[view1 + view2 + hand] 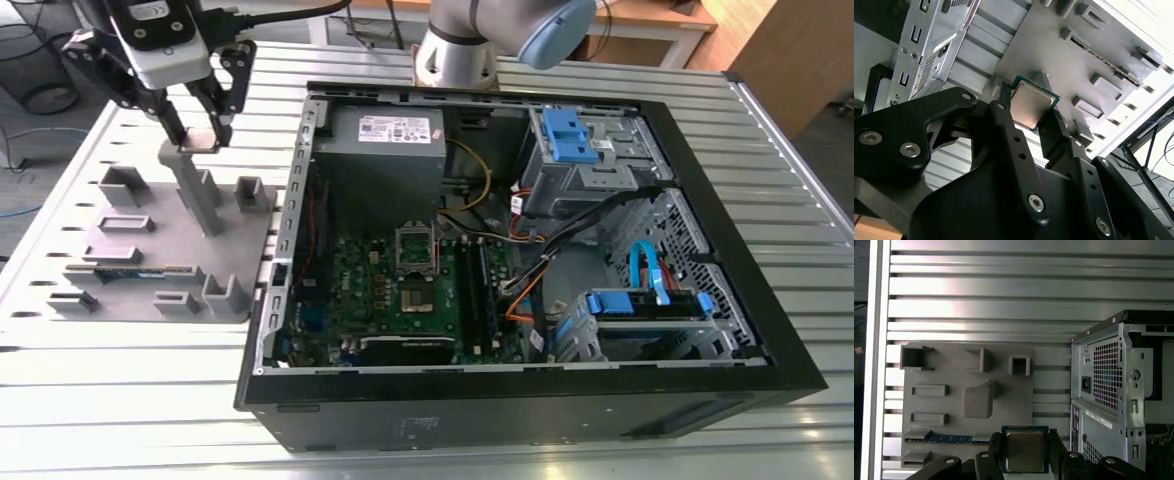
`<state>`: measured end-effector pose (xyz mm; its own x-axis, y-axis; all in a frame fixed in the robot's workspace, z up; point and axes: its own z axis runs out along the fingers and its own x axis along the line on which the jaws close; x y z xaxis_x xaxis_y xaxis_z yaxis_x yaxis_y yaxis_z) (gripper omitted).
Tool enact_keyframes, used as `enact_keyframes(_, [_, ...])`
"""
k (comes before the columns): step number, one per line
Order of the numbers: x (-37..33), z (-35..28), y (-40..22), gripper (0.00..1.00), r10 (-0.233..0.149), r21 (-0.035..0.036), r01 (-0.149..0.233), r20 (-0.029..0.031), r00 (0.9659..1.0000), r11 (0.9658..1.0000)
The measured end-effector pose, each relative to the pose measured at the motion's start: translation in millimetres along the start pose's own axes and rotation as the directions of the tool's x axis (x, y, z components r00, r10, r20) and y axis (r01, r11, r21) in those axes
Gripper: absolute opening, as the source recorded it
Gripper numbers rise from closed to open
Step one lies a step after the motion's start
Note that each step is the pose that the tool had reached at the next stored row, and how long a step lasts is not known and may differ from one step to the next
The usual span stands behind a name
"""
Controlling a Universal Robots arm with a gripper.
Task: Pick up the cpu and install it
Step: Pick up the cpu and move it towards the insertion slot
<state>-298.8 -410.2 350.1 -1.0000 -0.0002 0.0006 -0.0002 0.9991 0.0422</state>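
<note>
The cpu [1031, 102], a small flat square chip with a dull silver top and a green edge, sits clamped between my two black fingers [1004, 117]. My gripper [198, 140] hangs shut on it above the grey post of the fixture plate [147, 250], at the exterior view's left, outside the computer case. In the first wrist view the cpu [1025, 450] is held over the plate's near edge, with my gripper [1025, 452] around it. The open socket [418, 255] lies on the green motherboard [380, 290] inside the case.
The open black computer case [534, 400] stands at the exterior view's right, with a power supply [387, 130], blue drive cages [574, 135] and loose cables. A memory stick [949, 438] lies in a slot of the grey fixture plate [949, 365]. The ribbed metal table [1004, 290] surrounds both.
</note>
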Motion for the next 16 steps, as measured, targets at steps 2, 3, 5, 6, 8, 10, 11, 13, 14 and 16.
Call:
enact_keyframes(2, [-3.8, 0.0, 0.0, 0.47, 0.0, 0.0, 0.0, 0.0001, 1.0, 1.0])
enact_keyframes(3, [-5.7, 0.1, 0.0, 0.47, 0.0, -0.0001, 0.0, 0.0001, 1.0, 1.0])
enact_keyframes(5, [-11.3, 0.0, 0.0, 0.47, 0.0, -0.0001, 0.0, 0.0001, 1.0, 1.0])
enact_keyframes(6, [-13.1, 0.0, 0.0, 0.47, 0.0, 0.0, 0.0, 0.0, 1.0, 1.0])
enact_keyframes(8, [-18.6, 0.0, 0.0, 0.47, 0.0, 0.0, 0.0, 0.0, 1.0, 1.0])
enact_keyframes(10, [-22.3, 0.0, 0.0, 0.47, 0.0, 0.0, 0.0, 0.0, 1.0, 1.0])
enact_keyframes(11, [-24.3, 0.0, 0.0, 0.47, 0.0, 0.0, 0.0, 0.0, 1.0, 1.0])
enact_keyframes(13, [-28.0, 0.0, 0.0, 0.47, 0.0, -0.0001, 0.0, 0.0001, 1.0, 1.0])
enact_keyframes(14, [-29.8, 0.1, 0.0, 0.47, 0.0, -0.0001, 0.0, 0.0001, 1.0, 1.0])
enact_keyframes(16, [-33.2, 0.0, 0.0, 0.47, 0.0, 0.0, 0.0, 0.0, 1.0, 1.0])
